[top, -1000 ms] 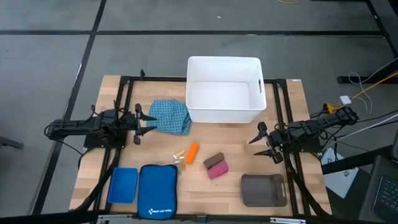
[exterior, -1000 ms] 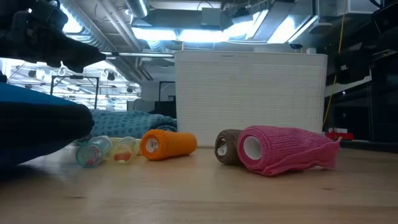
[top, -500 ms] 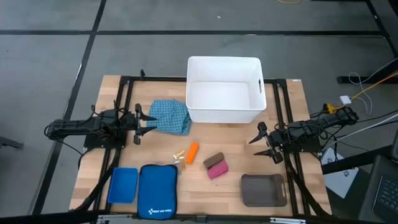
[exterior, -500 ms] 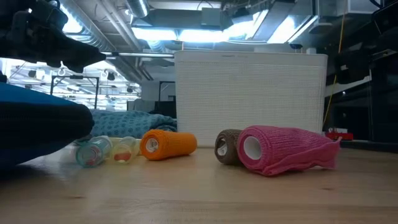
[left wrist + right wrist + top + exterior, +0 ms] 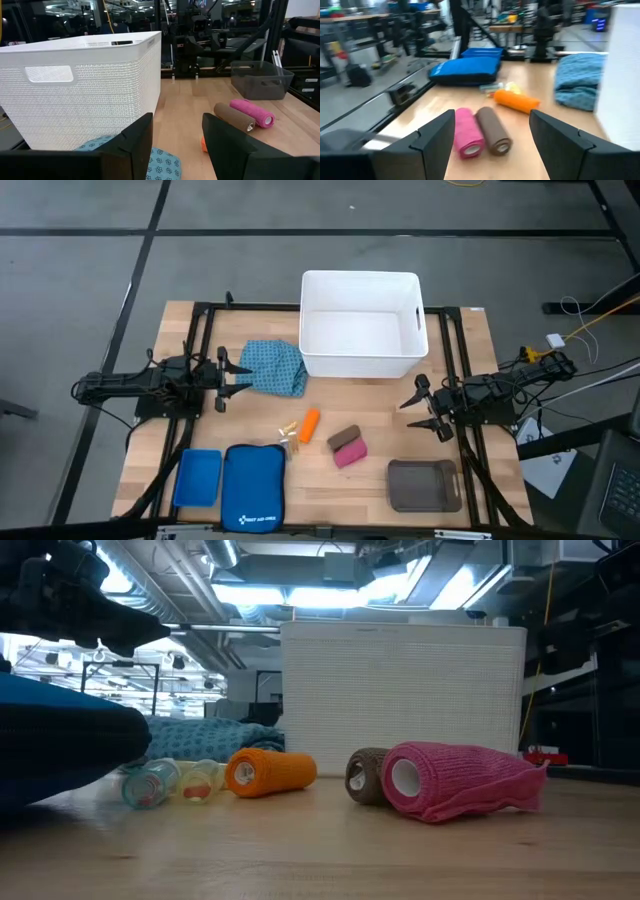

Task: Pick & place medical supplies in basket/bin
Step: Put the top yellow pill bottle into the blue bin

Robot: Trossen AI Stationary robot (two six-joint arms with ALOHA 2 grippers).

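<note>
The white tub (image 5: 360,325) stands at the table's far middle. The teal patterned bundle (image 5: 275,366) lies just left of it, on the table. The orange roll (image 5: 310,424), the pink roll (image 5: 350,452) beside a brown roll (image 5: 343,437), and the small vials (image 5: 288,430) lie in the middle of the table. My left gripper (image 5: 237,375) is open, level, right beside the bundle's left edge (image 5: 150,156). My right gripper (image 5: 412,408) is open to the right of the rolls, pointing at the pink roll (image 5: 467,132).
A large blue zip pouch (image 5: 253,486) and a smaller blue tray (image 5: 198,477) lie at the near left. A grey tray (image 5: 424,484) sits at the near right. Black rails run across the table under both arms. Bare wood shows between the rolls and the tub.
</note>
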